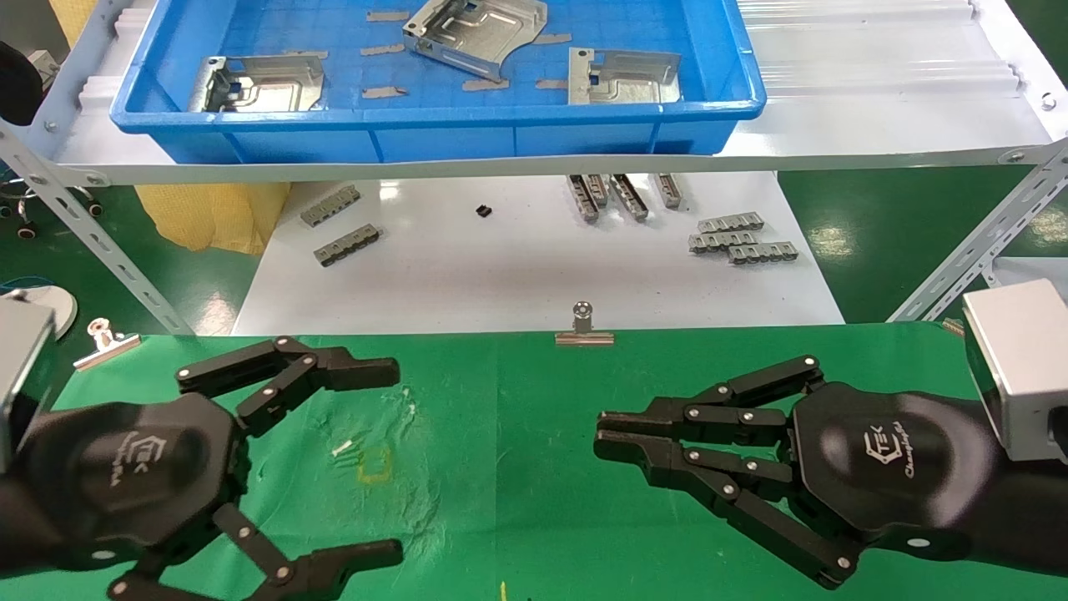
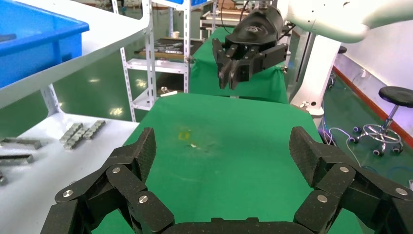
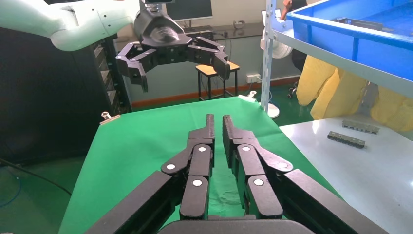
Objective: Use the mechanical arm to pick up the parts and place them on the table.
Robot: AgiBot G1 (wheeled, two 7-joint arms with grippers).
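Note:
Three silver-grey sheet-metal parts lie in a blue bin at the back of the head view: one on the left, one in the middle, one on the right. My left gripper hovers over the left of the green table, open wide and empty; its wrist view shows only cloth between the fingers. My right gripper hovers over the right of the table, fingers together and empty, as its wrist view shows. Both grippers are well short of the bin.
The blue bin sits on a white shelf with angled metal legs. Below it, a glossy white board carries small grey toothed strips. Binder clips grip the table's far edge.

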